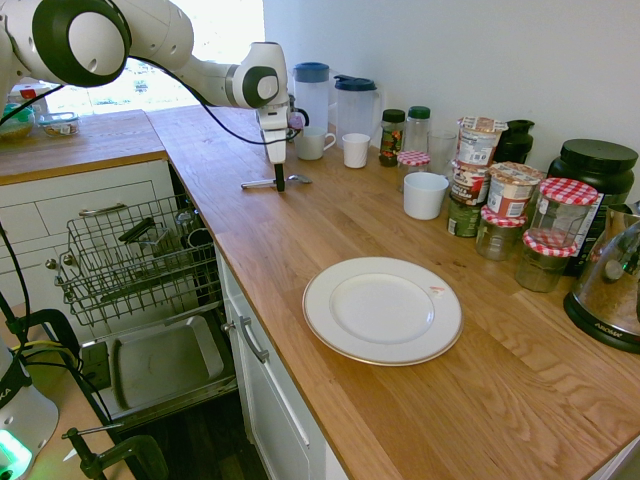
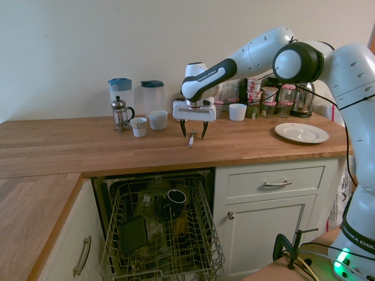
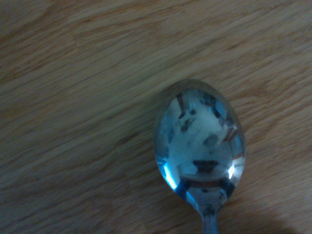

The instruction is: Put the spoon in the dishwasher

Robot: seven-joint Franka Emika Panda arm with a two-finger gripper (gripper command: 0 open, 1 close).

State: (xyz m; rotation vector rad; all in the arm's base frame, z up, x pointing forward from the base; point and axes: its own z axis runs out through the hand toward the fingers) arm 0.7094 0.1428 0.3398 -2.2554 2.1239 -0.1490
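- Spoon (image 3: 200, 146) flat on counter (image 1: 400, 400), bowl filling wrist view; thin handle may slip.
- Gripper (image 2: 193, 130) fingers spread wide astride it, holding nothing.
- Dishwasher (image 2: 161, 234) rack gaps could drop it.

Spoon (image 2: 191, 139) on countertop (image 2: 88, 146), above dishwasher (image 2: 161, 234)

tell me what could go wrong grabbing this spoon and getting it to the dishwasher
The small shiny silver metal spoon lies flat on the wooden countertop, so the open pincer straddling it may scrape wood or let the thin handle slip. The grey wire dishwasher rack already holds dark cups, and its wide gaps could let the spoon fall through.
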